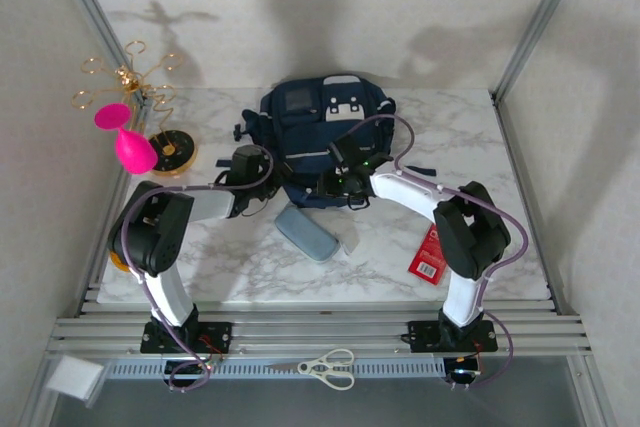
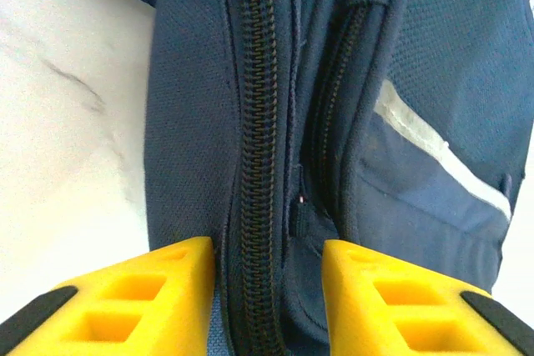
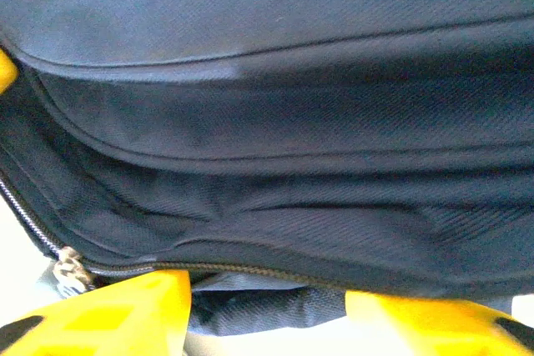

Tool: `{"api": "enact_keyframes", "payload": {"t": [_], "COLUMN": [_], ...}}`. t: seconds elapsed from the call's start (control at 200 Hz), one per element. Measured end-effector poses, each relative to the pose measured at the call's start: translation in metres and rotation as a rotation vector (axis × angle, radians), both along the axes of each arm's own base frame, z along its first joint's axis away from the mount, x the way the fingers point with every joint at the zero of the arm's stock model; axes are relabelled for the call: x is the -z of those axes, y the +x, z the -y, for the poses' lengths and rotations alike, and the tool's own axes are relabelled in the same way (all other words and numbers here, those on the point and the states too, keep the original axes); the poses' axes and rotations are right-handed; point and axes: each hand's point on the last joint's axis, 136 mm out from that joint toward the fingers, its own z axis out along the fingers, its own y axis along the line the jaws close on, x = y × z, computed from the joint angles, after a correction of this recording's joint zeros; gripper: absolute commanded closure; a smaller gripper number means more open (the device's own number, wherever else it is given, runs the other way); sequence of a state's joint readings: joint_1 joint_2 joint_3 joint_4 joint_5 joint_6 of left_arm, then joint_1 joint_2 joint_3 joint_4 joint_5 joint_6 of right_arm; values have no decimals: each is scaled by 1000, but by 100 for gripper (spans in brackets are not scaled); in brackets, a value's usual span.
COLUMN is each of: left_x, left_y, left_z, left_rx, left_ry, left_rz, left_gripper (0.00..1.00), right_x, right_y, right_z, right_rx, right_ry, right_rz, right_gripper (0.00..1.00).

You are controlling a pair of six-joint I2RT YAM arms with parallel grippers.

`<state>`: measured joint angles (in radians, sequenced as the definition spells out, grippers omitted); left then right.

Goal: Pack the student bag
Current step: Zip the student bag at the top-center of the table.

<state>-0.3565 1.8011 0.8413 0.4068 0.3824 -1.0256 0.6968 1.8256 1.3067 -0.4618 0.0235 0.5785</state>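
The student bag [image 1: 320, 122], a navy backpack with pale patches and a light stripe, lies at the back middle of the marble table. My left gripper [image 1: 268, 169] is at its near left edge. In the left wrist view the yellow fingers [image 2: 269, 273] stand apart, with the bag's [image 2: 192, 122] closed zipper seam [image 2: 257, 122] running between them. My right gripper [image 1: 335, 182] is at the bag's near edge. Its fingers [image 3: 267, 314] are spread wide under a fold of navy fabric [image 3: 292, 122], beside a zipper line [image 3: 250, 270] and a metal pull [image 3: 71, 273].
A grey-blue pencil case [image 1: 307, 232] lies just in front of the bag between the arms. A red packet [image 1: 430, 254] sits by the right arm. A gold wire stand [image 1: 130, 82] with pink pieces [image 1: 128, 142] stands at the back left. Scissors [image 1: 328, 367] rest on the front rail.
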Motion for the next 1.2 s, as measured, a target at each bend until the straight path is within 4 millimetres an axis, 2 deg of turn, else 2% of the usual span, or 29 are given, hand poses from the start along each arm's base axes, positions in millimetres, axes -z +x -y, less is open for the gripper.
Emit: {"api": "enact_keyframes", "payload": {"t": [0.06, 0.135, 0.3, 0.376, 0.446, 0.561, 0.781, 0.901, 1.087, 1.202], "left_x": [-2, -1, -6, -12, -18, -25, -24, -19, -17, -19], "left_y": [-4, -9, -21, -27, -28, -28, -35, -39, -40, -41], "left_z": [7, 10, -3, -12, -18, -21, -22, -23, -23, -22], "left_rx": [21, 39, 43, 33, 28, 30, 34, 34, 35, 33], "left_ry": [-28, -54, -59, -56, -51, -47, -42, -37, -35, -31], "left_rz": [10, 10, 11, 24, 40, 59, 61, 47, 43, 51], "left_gripper": [62, 55, 47, 44, 43, 42, 39, 38, 36, 35], "right_x": [-4, -15, -44, -44, -36, -23, 7, 7, 6, 6], "right_y": [-7, -17, -33, -40, -45, -46, -52, -42, -36, -31], "right_z": [-3, -15, -50, -63, -69, -66, -43, -38, -42, -43], "right_rx": [-9, -27, -20, -8, 4, 48, 89, 116, 117, 120], "right_ry": [-34, -58, -77, -80, -80, -85, -124, -117, -101, -83], "right_rz": [0, 8, 48, 47, 26, -4, -55, -43, -30, -25], "right_gripper": [42, 40, 38, 46, 47, 51, 53, 59, 56, 64]}}
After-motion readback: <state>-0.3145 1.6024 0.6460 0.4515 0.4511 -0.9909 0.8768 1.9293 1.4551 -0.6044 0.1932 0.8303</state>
